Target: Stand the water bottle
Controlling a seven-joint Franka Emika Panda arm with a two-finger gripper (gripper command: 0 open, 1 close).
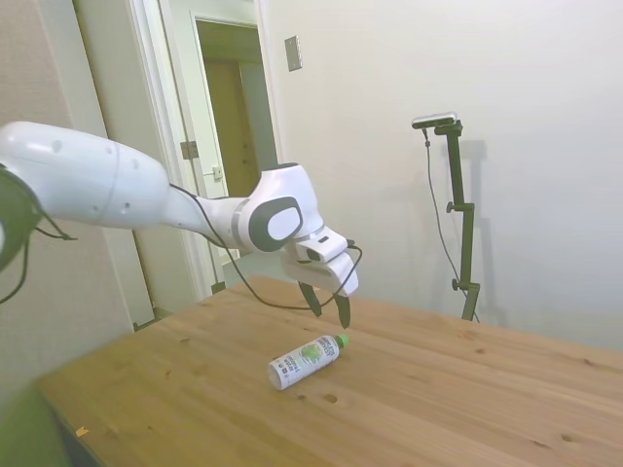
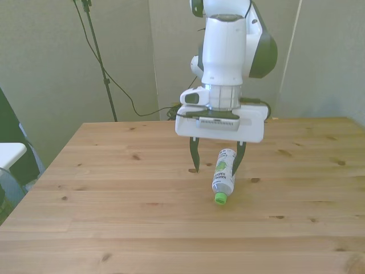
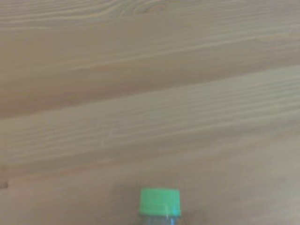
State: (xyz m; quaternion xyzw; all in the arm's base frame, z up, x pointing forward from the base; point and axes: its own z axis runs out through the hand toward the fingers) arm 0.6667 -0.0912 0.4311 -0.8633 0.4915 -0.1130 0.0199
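Note:
The water bottle (image 1: 308, 360) lies on its side on the wooden table (image 1: 467, 389), a small clear bottle with a white label and a green cap. From the front, the water bottle (image 2: 223, 176) points its cap toward the camera. My gripper (image 2: 215, 165) hangs open well above the table, its fingers over the bottle's cap end without touching it. In the side view the gripper (image 1: 329, 307) sits above and behind the cap end. The wrist view shows only the green cap (image 3: 160, 202) at the frame's edge, blurred.
The wooden table (image 2: 114, 217) spreads wide around the bottle. A black cable (image 1: 263, 292) loops from the arm down near the tabletop behind the gripper. A doorway and wall stand beyond the table's far side.

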